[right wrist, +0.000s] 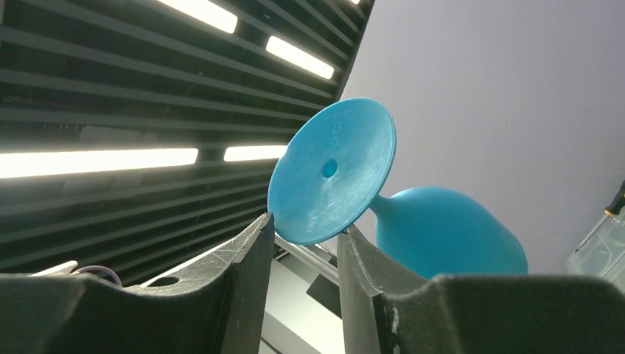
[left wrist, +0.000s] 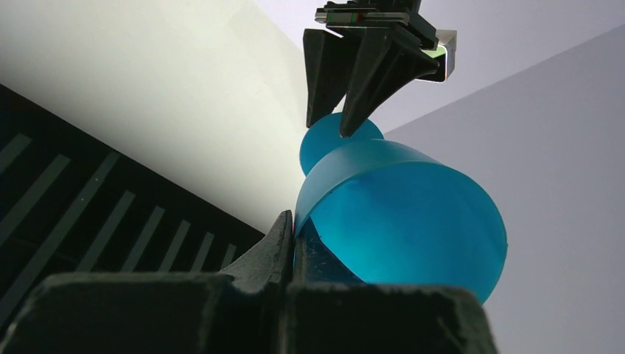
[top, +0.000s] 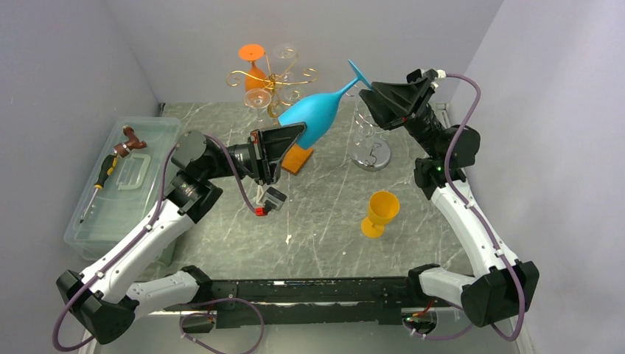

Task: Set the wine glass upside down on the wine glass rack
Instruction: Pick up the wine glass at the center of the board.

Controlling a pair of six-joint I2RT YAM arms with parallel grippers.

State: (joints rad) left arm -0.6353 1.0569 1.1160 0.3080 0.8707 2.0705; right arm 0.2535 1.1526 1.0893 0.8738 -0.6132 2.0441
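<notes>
Blue and matte, the wine glass (top: 318,110) hangs tilted in the air over the far edge of the desk (top: 324,221), with its foot raised toward the right. From above, both grips are hidden. The left wrist view shows the left jaws clamped tight on the bowl's rim. The right wrist view shows the right jaws part open, astride the foot's edge. That's one blue glass and two racks: the gold rack (top: 274,77) and the silver rack (top: 371,151).

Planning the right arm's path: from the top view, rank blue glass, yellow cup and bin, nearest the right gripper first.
1. Blue glass, its foot at the right gripper.
2. Yellow cup, lower centre-right.
3. Bin, far left.
</notes>
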